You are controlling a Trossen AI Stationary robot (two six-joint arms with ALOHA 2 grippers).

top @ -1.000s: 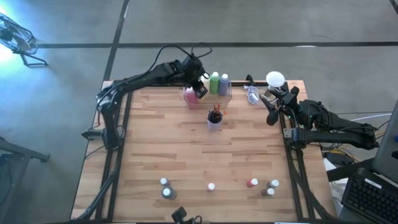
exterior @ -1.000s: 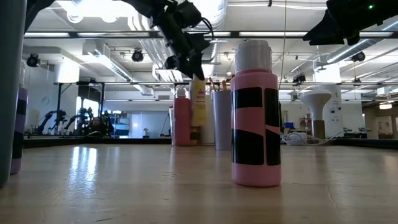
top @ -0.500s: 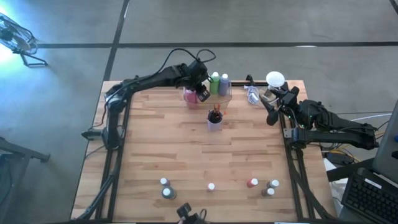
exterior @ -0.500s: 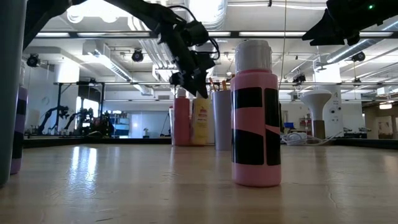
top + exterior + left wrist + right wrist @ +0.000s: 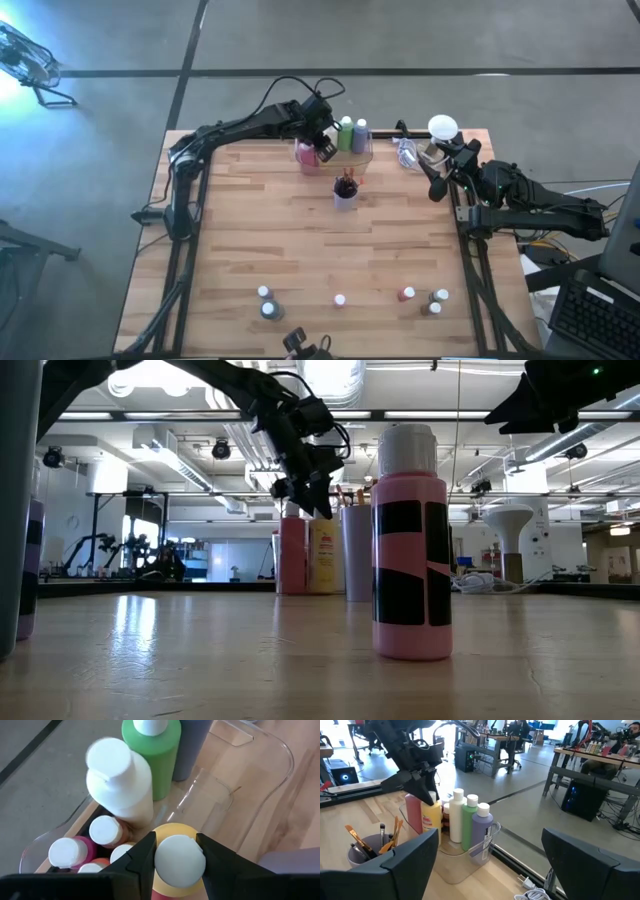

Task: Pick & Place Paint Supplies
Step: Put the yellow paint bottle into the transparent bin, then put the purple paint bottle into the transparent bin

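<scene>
Setting the yellow bottle (image 5: 176,870) into the clear bin (image 5: 260,775), your left gripper (image 5: 176,851) pinches its white cap so it stands upright among the others. Your right gripper (image 5: 438,182) waits wide open by the table's right edge.

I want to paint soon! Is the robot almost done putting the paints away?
Not quite. Several bottles already stand in the clear bin. The left hand has its fingers around the yellow bottle, standing in that bin. Small bottles near the table's front edge are left. The right hand waits at the table's side.
</scene>
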